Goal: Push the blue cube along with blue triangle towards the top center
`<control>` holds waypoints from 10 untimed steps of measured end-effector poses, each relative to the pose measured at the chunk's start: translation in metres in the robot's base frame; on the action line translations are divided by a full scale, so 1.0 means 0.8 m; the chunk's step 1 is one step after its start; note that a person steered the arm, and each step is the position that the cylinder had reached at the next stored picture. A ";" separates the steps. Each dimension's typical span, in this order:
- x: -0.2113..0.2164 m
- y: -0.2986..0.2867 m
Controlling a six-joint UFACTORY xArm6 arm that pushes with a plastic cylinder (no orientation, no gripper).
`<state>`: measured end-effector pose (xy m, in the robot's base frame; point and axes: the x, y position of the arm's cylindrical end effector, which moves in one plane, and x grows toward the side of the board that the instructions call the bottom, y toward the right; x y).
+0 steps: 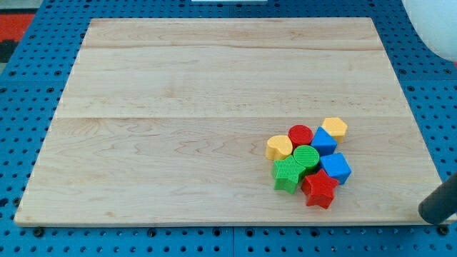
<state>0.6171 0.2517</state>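
The blue cube (335,168) sits at the right side of a tight cluster in the board's lower right. The blue triangle (323,141) lies just above it, touching it or nearly so. Around them are a yellow hexagon (334,128), a red cylinder (300,135), a yellow heart (279,147), a green round block (306,157), a green star (288,175) and a red star (319,190). My tip (430,213) is at the view's bottom right, over the board's bottom right corner, well to the right of and below the cluster and touching no block.
The wooden board (214,86) lies on a blue pegboard (28,107). Its right edge runs down to my tip. A white rounded object (435,25) shows at the view's top right corner.
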 end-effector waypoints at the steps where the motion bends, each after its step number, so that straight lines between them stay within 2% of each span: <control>1: -0.004 -0.094; 2: -0.046 -0.133; 5: -0.225 -0.149; 7: -0.304 -0.173; 8: -0.311 -0.223; 10: -0.364 -0.265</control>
